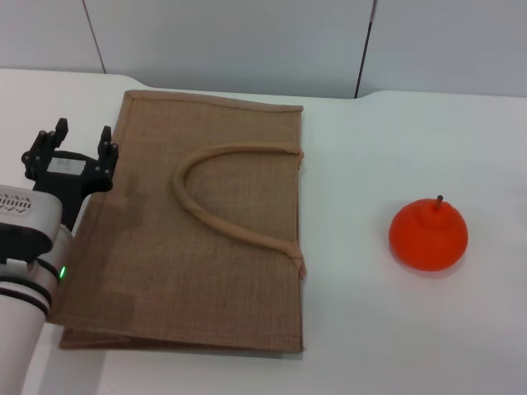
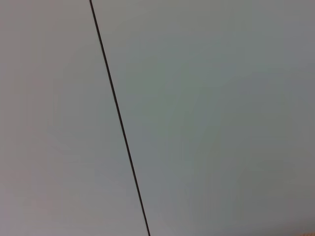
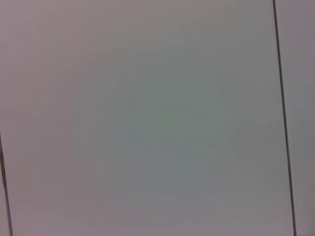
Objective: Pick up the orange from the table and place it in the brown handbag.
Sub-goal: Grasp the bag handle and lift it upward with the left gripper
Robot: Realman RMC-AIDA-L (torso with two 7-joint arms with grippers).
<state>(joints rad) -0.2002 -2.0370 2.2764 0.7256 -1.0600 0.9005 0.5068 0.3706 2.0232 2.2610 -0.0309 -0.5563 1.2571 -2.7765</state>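
The orange [image 1: 428,234], bright orange-red with a small dark stem on top, rests on the white table [image 1: 370,329] at the right. The brown handbag [image 1: 189,230] lies flat at centre-left, its lighter looped handle [image 1: 222,206] curving across its upper face. My left gripper [image 1: 76,141] hovers at the bag's left edge, open with nothing between its fingers, far from the orange. The right gripper does not appear in any view. Both wrist views show only a grey wall.
Grey wall panels [image 1: 247,41] with dark vertical seams stand behind the table's far edge. A dark seam [image 2: 118,118] crosses the left wrist view, and another seam [image 3: 284,118] runs down the right wrist view. Bare tabletop lies between bag and orange.
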